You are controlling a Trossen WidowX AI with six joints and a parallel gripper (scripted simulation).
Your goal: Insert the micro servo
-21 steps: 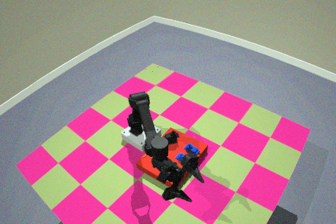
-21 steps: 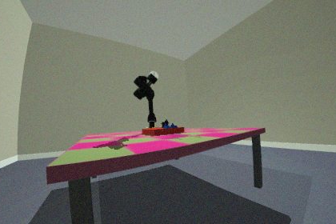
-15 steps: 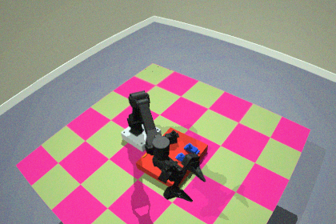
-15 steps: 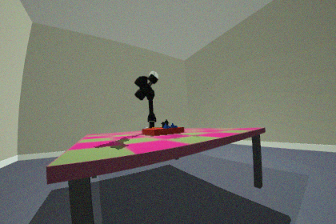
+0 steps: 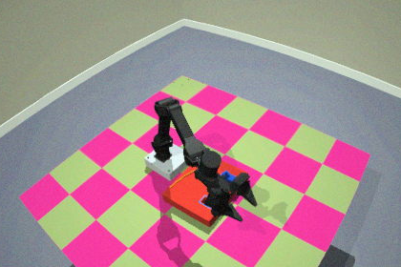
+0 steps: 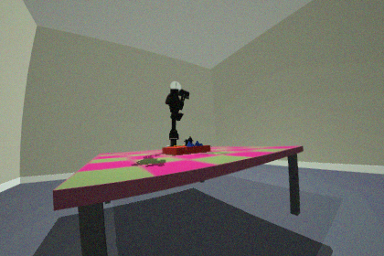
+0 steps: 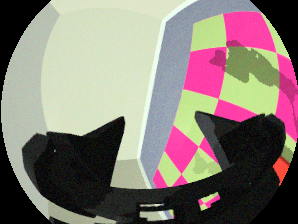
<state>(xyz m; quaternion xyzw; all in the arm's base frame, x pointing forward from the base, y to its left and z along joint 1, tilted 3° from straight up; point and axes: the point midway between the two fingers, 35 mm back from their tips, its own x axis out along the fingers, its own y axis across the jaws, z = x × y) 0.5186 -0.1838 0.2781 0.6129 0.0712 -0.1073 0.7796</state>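
Observation:
My gripper (image 5: 248, 212) (image 7: 160, 115) is open, its two black fingers wide apart with nothing between them. It hangs above the near right side of the red deck (image 5: 184, 195) (image 6: 172, 151). Small blue servo shapes (image 5: 229, 176) (image 6: 190, 144) stand on the deck, partly hidden behind the gripper in the top view; I cannot tell which is the loose servo. A pale outline (image 5: 201, 199) marks a spot near the deck's front edge, partly covered by the gripper. Servo seating, shaft and ears are too small to tell.
The arm's white base (image 5: 165, 164) stands beside the deck's back left edge. An orange cable (image 5: 181, 179) lies across the deck's left part. The deck lies on a pink and green checkered table (image 5: 101, 193) (image 6: 170, 169). The deck's corner (image 7: 282, 171) shows at the wrist view's right edge.

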